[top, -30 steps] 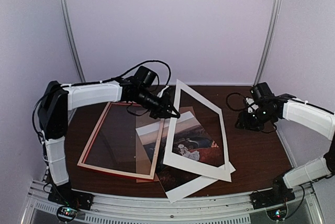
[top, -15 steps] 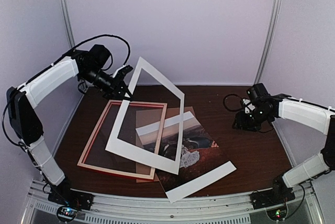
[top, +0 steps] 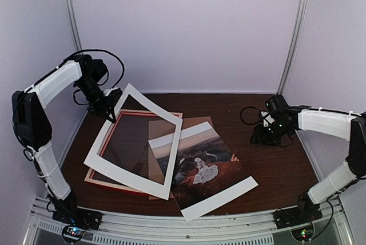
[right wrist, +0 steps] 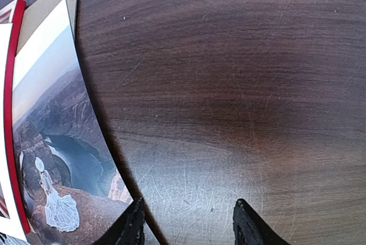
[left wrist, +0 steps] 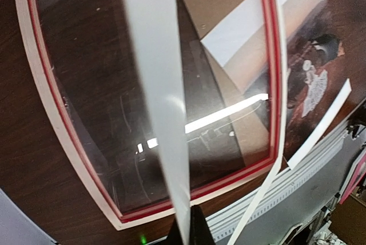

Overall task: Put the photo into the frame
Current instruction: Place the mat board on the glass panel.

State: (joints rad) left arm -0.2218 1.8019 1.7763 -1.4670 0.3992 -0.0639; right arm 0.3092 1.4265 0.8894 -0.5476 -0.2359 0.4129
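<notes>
The red frame (top: 111, 183) lies flat at the left of the table, with glass in it (left wrist: 231, 177). Above it, a white mat border (top: 174, 159) hangs tilted, its lower corner over the frame's near right corner. My left gripper (top: 112, 103) is shut on the mat's far left edge; the wrist view shows the strip (left wrist: 157, 73) pinched between the fingertips (left wrist: 189, 230). The photo (top: 200, 168) lies to the right, its far left corner under the frame (right wrist: 57, 142). My right gripper (top: 260, 136) hovers open over bare wood just right of the photo (right wrist: 189, 222), with nothing between its fingers.
A brown backing board (top: 194, 125) lies under the photo's far end and overlaps the frame's right side. A metal rail (top: 189, 222) runs along the near table edge. Pale walls close in the table on three sides.
My left arm swung left with the white mat, lifting it off the photo and bringing it down over the frame. The photo is now mostly uncovered. My right gripper shifted slightly left.
</notes>
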